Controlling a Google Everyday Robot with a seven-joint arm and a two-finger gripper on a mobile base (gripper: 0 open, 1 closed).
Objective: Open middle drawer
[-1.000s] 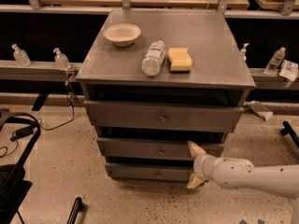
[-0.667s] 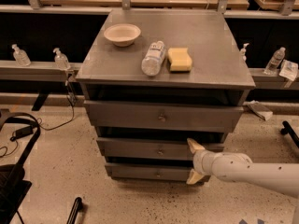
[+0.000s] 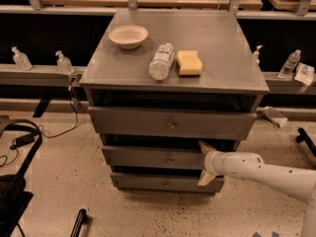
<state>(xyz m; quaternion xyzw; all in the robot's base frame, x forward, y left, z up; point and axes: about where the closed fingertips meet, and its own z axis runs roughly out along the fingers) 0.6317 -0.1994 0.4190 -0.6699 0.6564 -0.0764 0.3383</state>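
A grey metal cabinet [image 3: 222, 78] stands in the middle of the scene with 3 drawer fronts stacked on its near face. The middle drawer [image 3: 148, 157] is the second front down, between the top drawer [image 3: 128, 122] above it and the bottom drawer [image 3: 143, 181] below it. A small round knob [image 3: 169, 160] sits at its centre. None of its tray shows, and I cannot tell whether the front is pulled out at all. The gripper [image 3: 203, 162] is at the right end of the middle drawer's front, well to the right of the knob. It sits on a white arm [image 3: 269, 171] that reaches in from the right edge of the scene. Its 2 tan fingers [image 3: 204, 146] are spread wide, 1 above the other. The upper tip lies by the top right corner of the middle front and the lower tip sits near the top right edge of the bottom drawer. Nothing is held between them. On the cabinet top, a pale bowl [image 3: 128, 35] sits at the far left, a clear bottle [image 3: 161, 61] lies on its side near the centre, and a yellow sponge [image 3: 189, 62] lies just to its right. Small dispenser bottles [image 3: 20, 58] stand on the ledge behind the cabinet.
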